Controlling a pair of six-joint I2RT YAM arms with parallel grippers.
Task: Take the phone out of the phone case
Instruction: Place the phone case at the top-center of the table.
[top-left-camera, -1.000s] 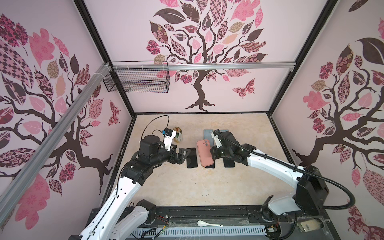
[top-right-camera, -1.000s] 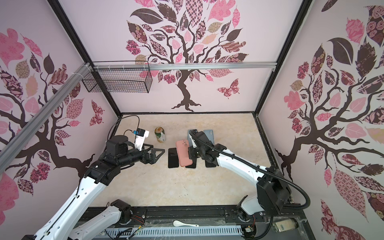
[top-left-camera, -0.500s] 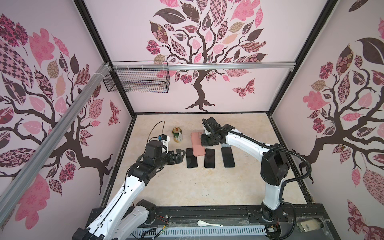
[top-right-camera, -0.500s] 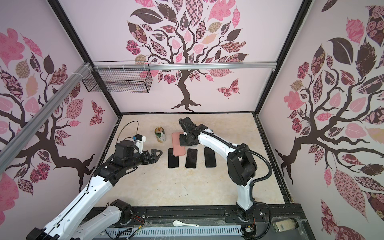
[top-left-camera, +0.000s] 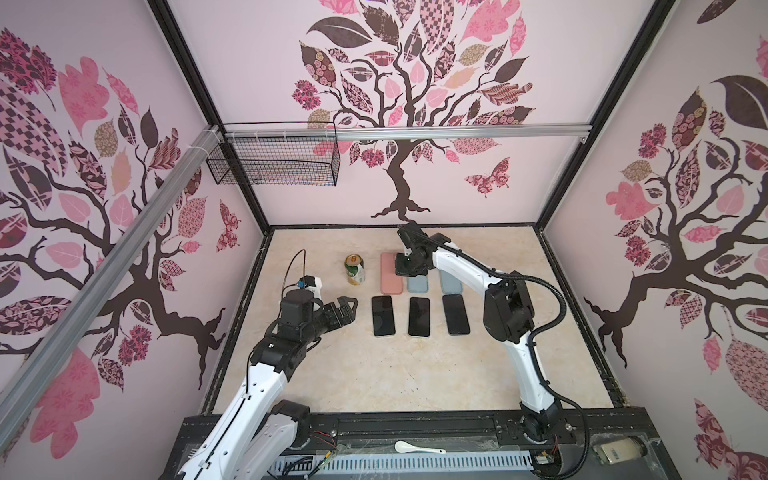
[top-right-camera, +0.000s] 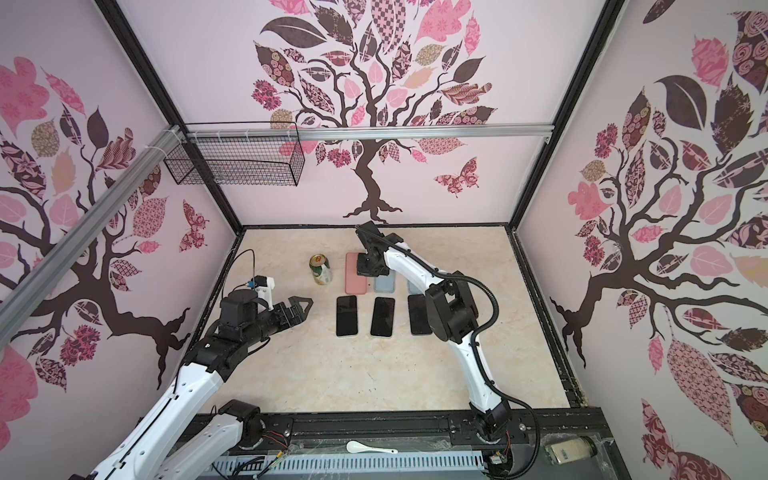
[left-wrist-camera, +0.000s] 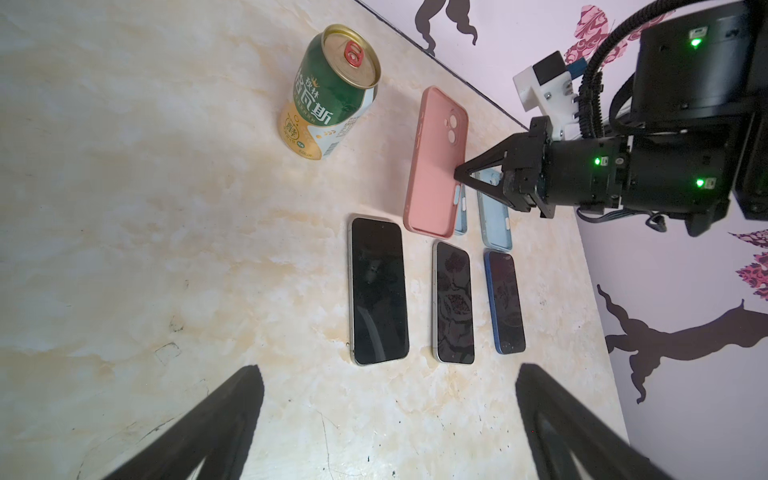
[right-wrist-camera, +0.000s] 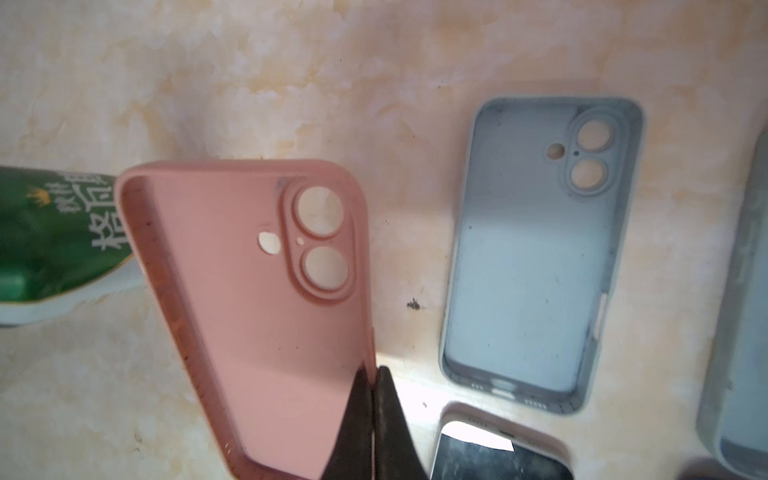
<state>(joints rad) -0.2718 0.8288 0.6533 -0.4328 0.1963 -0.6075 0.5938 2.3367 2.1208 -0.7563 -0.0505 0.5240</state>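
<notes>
- Pinching one long side wall of the pink phone case (left-wrist-camera: 436, 166), the right gripper (left-wrist-camera: 458, 173) is seen closed on it, with both fingertips pressed together over the rim.
- The pink phone case is held tilted with its hollow side facing up, and it is shown empty in the right wrist view; whether its far edge touches the table (top-left-camera: 374, 374) cannot be told.
- The case is positioned between an upright can (top-left-camera: 354, 270) and a light blue case (right-wrist-camera: 536, 249), which lies flat and empty.
- A grey case (top-left-camera: 451, 282) is laid flat just beyond the light blue one.
- Three bare phones are laid screen-up in a row, apart from one another and nearer the robot's base than the cases: the phone nearest the can (left-wrist-camera: 378, 291), the middle phone (left-wrist-camera: 453, 303) and the blue-edged phone (left-wrist-camera: 505, 303).
- The left gripper (top-left-camera: 350, 311) is held wide open beside the phone row, on the can's side, and nothing is touched by it.
</notes>
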